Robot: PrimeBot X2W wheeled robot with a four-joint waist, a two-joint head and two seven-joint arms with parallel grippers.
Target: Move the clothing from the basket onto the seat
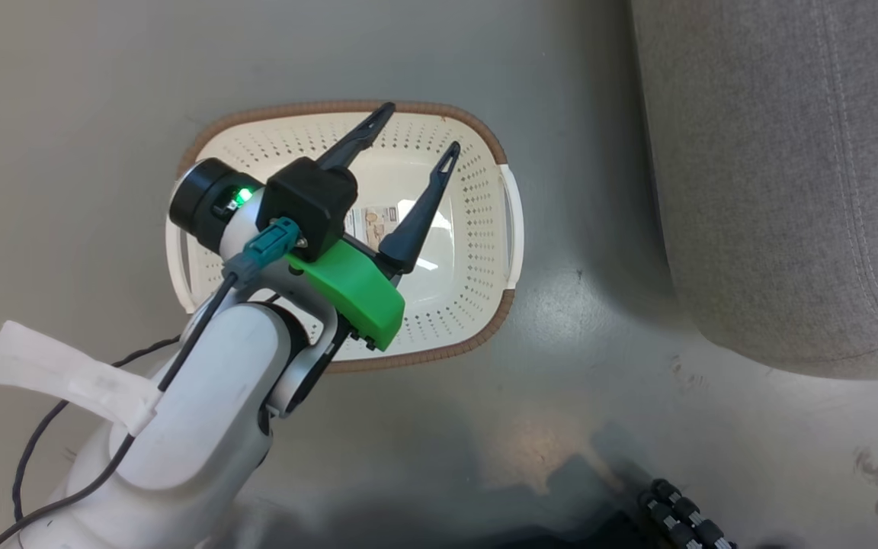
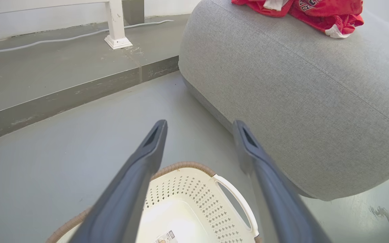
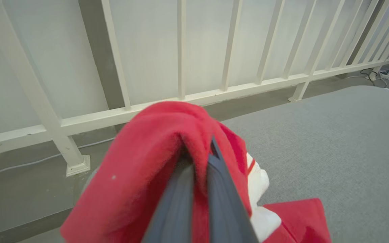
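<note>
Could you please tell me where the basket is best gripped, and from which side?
Probably the white side handle of the basket facing the seat, approached from above. It is a thin bar with an open slot behind it to close around. The basket sits upright and looks empty.

Basket inside: the basket [image 1: 477,229] is open from above and bare but for a label sticker [image 1: 375,223] on its bottom; perforated walls close every side.
Above basket: the left gripper [image 1: 421,128], fingers spread wide, hangs over the opening with its pale arm.
Basket to seat: a strip of bare floor [image 1: 584,191] keeps them apart.
Seat flank: the seat [image 2: 299,101] bulges outward, higher than the basket rim.
Seat top: clothing [image 2: 316,13] is heaped near the edge; the right gripper [image 3: 199,152] is clamped on some of it; the grey top beyond lies open.
Behind seat: a white railing [image 3: 181,67] bars the way.
Far floor: a raised step [image 2: 79,94] carries a post [image 2: 117,30].
Near right: a dark ribbed thing [image 1: 683,518], perhaps the robot's base.
</note>
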